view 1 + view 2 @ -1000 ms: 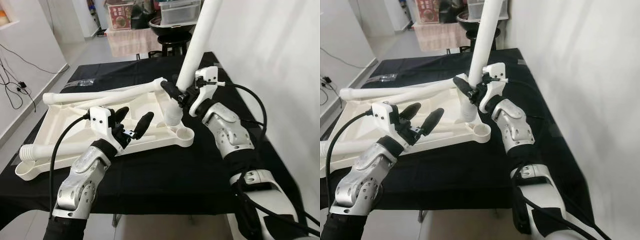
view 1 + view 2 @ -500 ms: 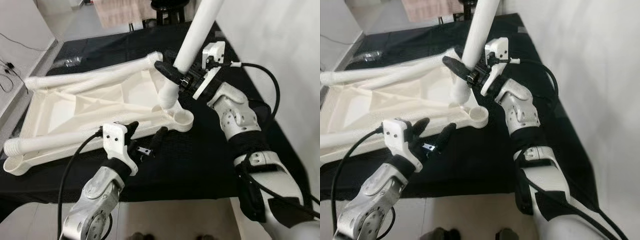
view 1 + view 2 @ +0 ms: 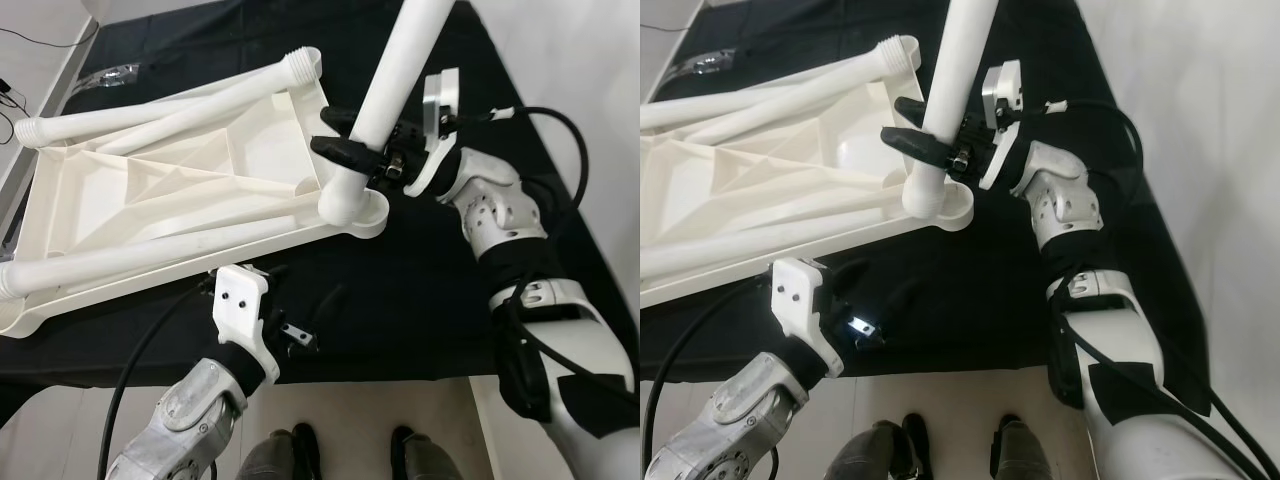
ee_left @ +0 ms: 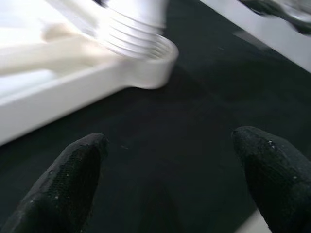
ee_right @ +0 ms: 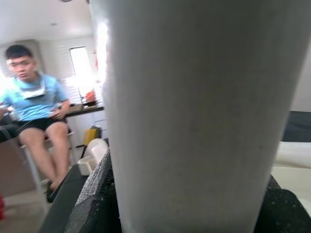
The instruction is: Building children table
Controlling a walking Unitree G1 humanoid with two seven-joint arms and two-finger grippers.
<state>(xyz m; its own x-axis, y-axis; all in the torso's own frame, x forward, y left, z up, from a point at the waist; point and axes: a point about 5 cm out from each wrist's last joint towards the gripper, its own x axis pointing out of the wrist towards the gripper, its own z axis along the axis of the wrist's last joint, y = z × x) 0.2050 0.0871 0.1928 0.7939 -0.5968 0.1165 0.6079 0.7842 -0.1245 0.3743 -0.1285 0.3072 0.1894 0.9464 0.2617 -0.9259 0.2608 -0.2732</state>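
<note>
While the white tabletop (image 3: 150,200) lies upside down across the left and middle of the head views, its ribbed underside facing up on the black cloth (image 3: 420,300), three loose white legs (image 3: 160,110) lie on it: two run along its upper edge toward the upper middle of the frame, and another stretches across its lower edge from the far left. Low in the frame, just left of centre, the left gripper (image 3: 305,315) hovers over bare black cloth close to the tabletop's near edge, touching nothing; its two black fingers (image 4: 63,184) stand wide apart with only cloth between them. Right of centre, a fourth leg (image 3: 385,95) stands tilted, its lower end set at the round corner socket (image 3: 365,212) of the tabletop and its top leaning out of the upper edge of the frame. The right gripper (image 3: 375,160) is clamped around this leg a little above the socket, a black finger on either side. At the bottom edge, two shoes (image 3: 350,450) show on the pale floor. Through the right wrist camera, a person (image 5: 36,107) in a light blue shirt sits in the background.
</note>
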